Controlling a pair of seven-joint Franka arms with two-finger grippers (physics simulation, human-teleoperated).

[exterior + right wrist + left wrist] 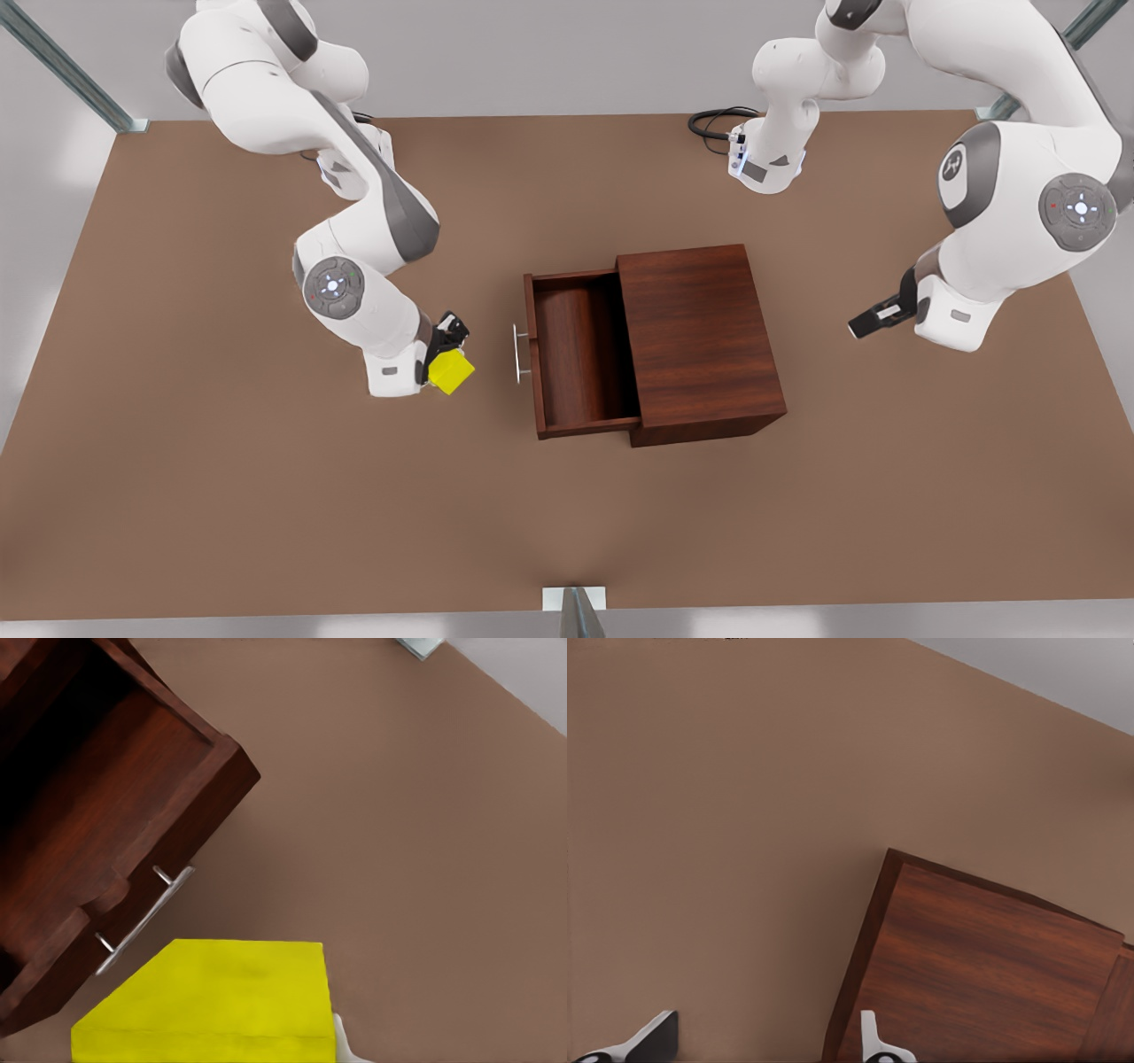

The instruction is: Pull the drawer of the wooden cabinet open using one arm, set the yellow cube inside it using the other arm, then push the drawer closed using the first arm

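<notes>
Cube (451,371), small, rigid and likely light, sits pinched across flat faces in the right tool (446,353) beside the open drawer (580,354), while the left tool (873,319) waits spread.

The boxy dark reddish-brown wooden cabinet (700,341) stands mid-table; its single drawer (580,363) with a slim silver bar handle is pulled out toward the front view's left, open. The small bright yellow cube (452,372) sits tilted just beyond the handle
</notes>
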